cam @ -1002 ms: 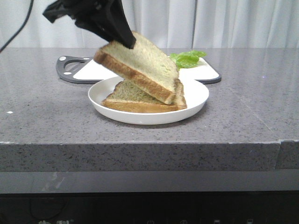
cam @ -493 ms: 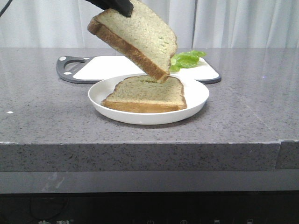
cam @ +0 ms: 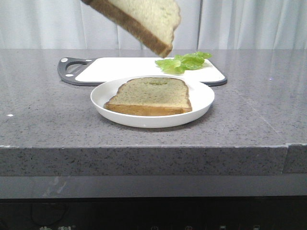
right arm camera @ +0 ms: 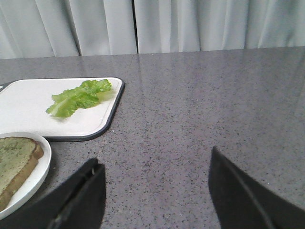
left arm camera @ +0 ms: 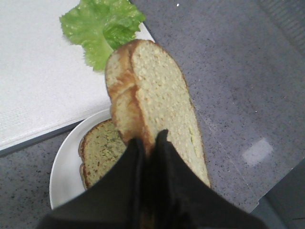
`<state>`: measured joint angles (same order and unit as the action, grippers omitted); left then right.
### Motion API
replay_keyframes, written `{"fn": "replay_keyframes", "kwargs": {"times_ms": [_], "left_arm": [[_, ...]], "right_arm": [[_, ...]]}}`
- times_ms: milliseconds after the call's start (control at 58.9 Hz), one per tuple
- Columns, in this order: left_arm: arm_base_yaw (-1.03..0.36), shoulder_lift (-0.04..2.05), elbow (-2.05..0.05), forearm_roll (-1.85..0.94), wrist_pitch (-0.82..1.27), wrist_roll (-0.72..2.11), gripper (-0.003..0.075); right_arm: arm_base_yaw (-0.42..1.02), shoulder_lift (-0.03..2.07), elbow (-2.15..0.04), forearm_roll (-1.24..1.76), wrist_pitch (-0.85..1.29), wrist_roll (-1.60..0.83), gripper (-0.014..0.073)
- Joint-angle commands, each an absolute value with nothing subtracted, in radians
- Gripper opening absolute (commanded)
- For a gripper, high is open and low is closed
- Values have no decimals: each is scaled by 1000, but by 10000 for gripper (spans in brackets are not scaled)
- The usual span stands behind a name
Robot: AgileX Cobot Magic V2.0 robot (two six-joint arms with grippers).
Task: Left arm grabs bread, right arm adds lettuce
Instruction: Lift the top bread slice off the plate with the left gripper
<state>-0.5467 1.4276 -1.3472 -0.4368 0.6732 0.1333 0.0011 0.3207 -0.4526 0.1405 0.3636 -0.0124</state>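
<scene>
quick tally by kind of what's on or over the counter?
Bread slices: 2 (one held up in the left fingers, one on the plate)
Lettuce leaves: 1
Plates: 1
Cutting boards: 1
Total: 5

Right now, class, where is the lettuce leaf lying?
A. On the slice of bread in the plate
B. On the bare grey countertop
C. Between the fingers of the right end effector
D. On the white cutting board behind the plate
D: the lettuce lies on the white cutting board behind the plate, and the right end effector is open over the counter with nothing between its fingers.
</scene>
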Motion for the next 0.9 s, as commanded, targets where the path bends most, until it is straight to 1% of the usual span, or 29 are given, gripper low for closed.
{"fn": "replay_keyframes", "kwargs": {"times_ms": [0, 408, 883], "left_arm": [[-548, 1367, -1374, -460, 612, 132, -20], [-548, 1315, -1367, -454, 613, 132, -20], [-548, 1307, -1367, -454, 613, 132, -20]], "right_arm": [[-7, 336, -491, 131, 287, -22, 487], [-7, 336, -491, 131, 287, -22, 487], [-7, 336, -491, 131, 287, -22, 487]]}}
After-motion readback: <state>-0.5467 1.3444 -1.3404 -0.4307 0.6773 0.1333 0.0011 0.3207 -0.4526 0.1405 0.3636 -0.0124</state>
